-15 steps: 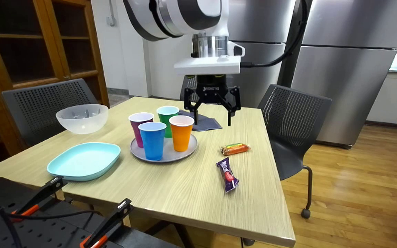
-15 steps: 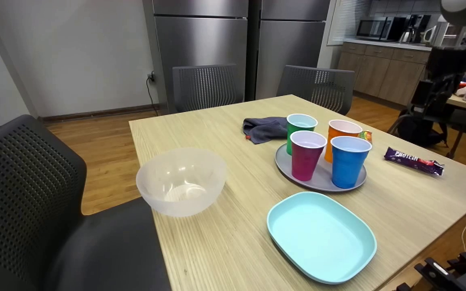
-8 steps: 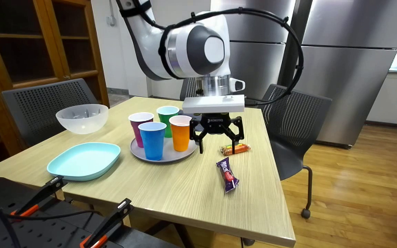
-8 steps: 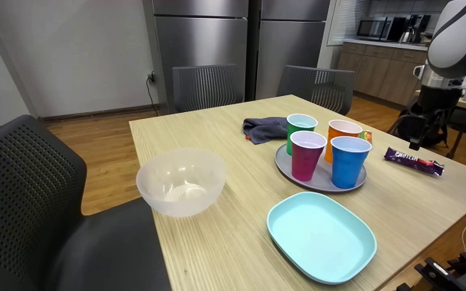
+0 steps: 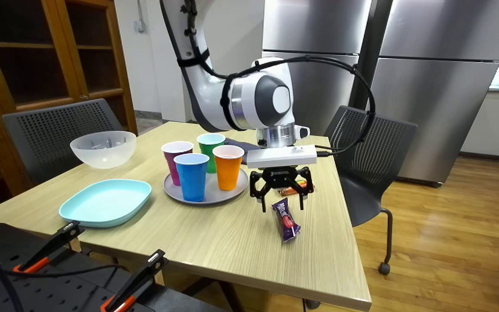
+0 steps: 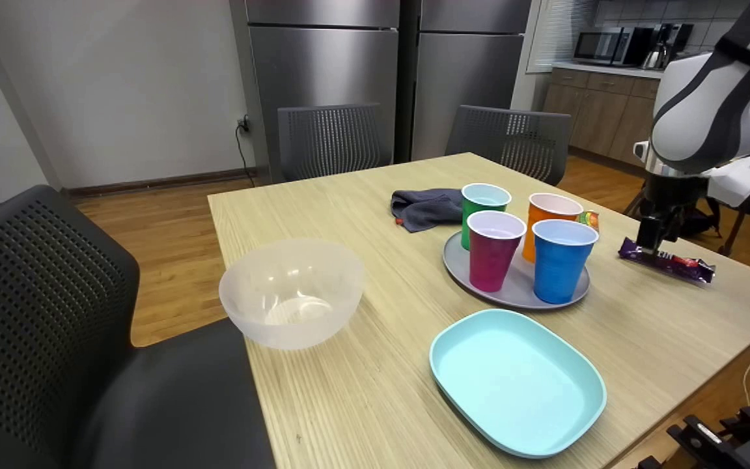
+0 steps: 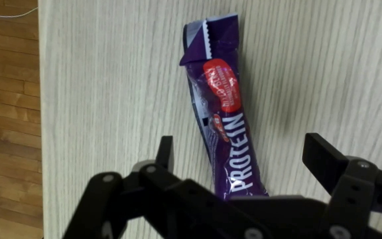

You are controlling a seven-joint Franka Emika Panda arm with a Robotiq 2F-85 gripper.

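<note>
1. My jaws have come down from high above the pale wood-grain desk to low above the purple plastic-wrapped protein bar.
2. In an exterior view, they now partly cover the orange cylindrical plastic-wrapped packet, fully visible a second ago.
3. More of my white-and-grey jointed arm has entered an exterior view, and my jaws now overlap the bar there.

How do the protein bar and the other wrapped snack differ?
The protein bar is mainly purple; the other snack shows orange and green. In the wrist view, the open gripper frames the protein bar; the other snack is out of sight. Both lie wrapped on the table.
</note>
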